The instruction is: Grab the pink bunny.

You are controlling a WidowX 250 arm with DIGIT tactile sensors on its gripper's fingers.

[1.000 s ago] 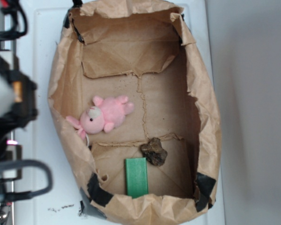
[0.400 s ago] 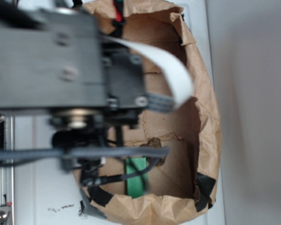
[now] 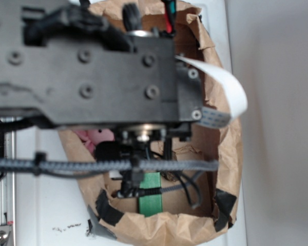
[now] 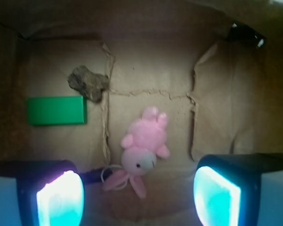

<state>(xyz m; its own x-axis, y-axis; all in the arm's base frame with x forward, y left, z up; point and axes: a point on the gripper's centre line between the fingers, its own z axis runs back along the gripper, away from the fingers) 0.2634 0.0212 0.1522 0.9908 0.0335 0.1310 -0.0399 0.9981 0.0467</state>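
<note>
Claw open and empty above the pink bunny, which lies on the paper bag floor between the fingers; descend straight, centred on the body, clear of the bag walls, before closing.

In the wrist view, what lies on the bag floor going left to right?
Flat green rectangular block → dark brown lumpy rock-like piece → soft pink plush bunny, which lies between the open gripper's fingers.

black arm over paper bag
</note>
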